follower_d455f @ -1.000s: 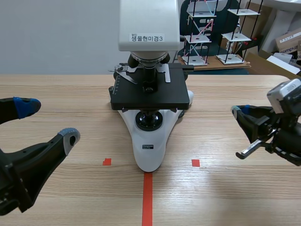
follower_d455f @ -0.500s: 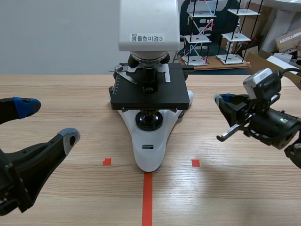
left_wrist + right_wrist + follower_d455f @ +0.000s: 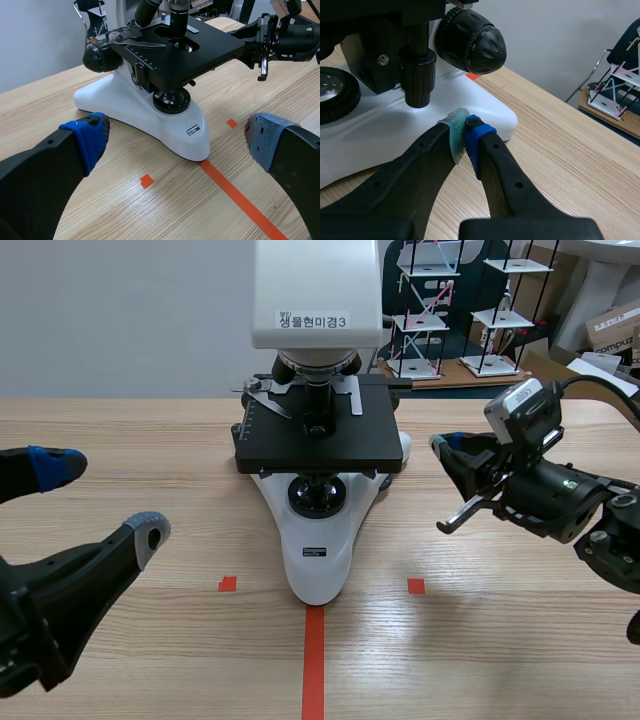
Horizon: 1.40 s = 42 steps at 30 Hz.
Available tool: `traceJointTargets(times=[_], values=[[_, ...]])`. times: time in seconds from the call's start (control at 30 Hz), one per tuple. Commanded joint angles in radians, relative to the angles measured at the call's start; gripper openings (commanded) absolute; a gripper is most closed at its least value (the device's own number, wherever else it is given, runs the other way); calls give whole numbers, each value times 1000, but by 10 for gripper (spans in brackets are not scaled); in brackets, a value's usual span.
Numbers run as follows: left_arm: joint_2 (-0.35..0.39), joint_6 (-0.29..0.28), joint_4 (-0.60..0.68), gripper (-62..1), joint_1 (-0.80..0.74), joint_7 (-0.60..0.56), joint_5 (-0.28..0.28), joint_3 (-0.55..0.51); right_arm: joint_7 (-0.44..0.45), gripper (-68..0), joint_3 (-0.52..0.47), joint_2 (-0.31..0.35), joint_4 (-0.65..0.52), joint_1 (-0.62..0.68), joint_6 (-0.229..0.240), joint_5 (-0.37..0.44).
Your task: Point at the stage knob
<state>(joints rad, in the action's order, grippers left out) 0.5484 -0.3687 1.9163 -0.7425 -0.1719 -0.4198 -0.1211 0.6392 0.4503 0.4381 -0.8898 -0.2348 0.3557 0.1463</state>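
Microscope (image 3: 318, 540) stood on the pale wood-grain table (image 3: 150, 440). It had a glossy white moulded base, a flat matte-black square stage (image 3: 318, 440), and a white boxy head.

Stage knob (image 3: 418, 75): a black cylindrical stem with a wider lower barrel, hanging straight down under the stage edge above the white base. Beside it, higher on the body, sat the large round focus knob (image 3: 472, 42), black with a finely ribbed rim.

Right gripper (image 3: 464, 131): fingers closed together on nothing, the grey-green and blue dotted pads (image 3: 453, 134) pressed face to face. The tip sat near the rim of the base, aimed toward the stage knob and just short of it, with no contact seen.

Left gripper (image 3: 177, 137): fingers spread wide and holding nothing, high over the table in front of the microscope, well apart from it.
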Motion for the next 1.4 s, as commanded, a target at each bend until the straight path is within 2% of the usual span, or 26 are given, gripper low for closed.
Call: traceJointTargets(times=[0.0, 1.07, 1.2, 1.37], values=[[-8, 0, 9, -43, -2, -14, -6, -3, 21, -677, -4, 5, -12, -17, 0, 14], [-8, 0, 9, -43, -2, -14, -6, -3, 30, -677, -4, 5, -12, -17, 0, 14], [-8, 0, 9, -43, -2, -14, -6, -3, 37, -677, -4, 5, -12, -16, -19, 14], [-8, 0, 9, -43, -2, -14, -6, -3, 38, -677, -4, 5, -12, -16, -18, 14]])
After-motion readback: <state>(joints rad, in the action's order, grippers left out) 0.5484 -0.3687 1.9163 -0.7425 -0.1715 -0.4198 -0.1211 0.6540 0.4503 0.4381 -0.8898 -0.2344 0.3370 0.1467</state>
